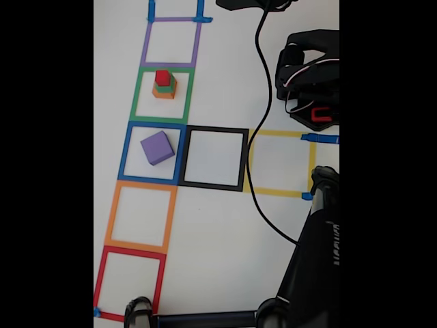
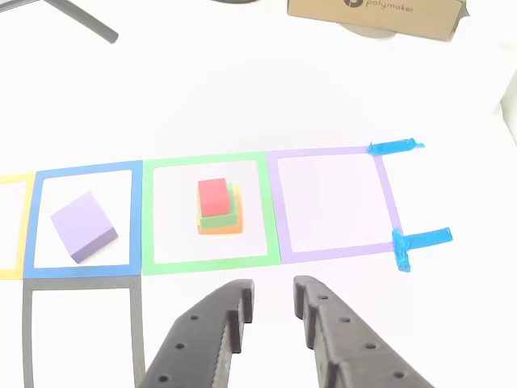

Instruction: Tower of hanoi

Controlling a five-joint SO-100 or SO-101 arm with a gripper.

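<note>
— Cubes first: where do they sit?

— Red cube (image 2: 213, 196) tops green cube (image 2: 220, 212), which tops orange cube (image 2: 223, 223); that stack stands inside the green square (image 2: 150, 218). Purple cube (image 2: 83, 226) sits alone in the blue square (image 2: 39, 222) just beside it, turned askew to the tape.

— And your claw?

— My claw (image 2: 271, 301) hovers near the stack, on the near side of the green tape, jaws a little apart with nothing between them.

— What do you judge the step to be?

— Likely lifting red off the top. To do it well I would spread wider, come down straight over red, and close on red alone, above green's top face, so the two cubes below stay put. Then I would rise vertically before travelling.

— Do the views differ?

— The other view, which seems to ride on my arm, shows my jaws and their gap, plus a cardboard box (image 2: 376, 16) at the far edge of the surface (image 2: 242, 97). The fixed view shows the whole tape layout: purple square (image 1: 171, 44), orange square (image 1: 140, 215), red square (image 1: 130, 280), black square (image 1: 214, 158) and yellow square (image 1: 280, 162), along with a cable (image 1: 263, 102) across the white and my arm's base (image 1: 311, 78).
</note>
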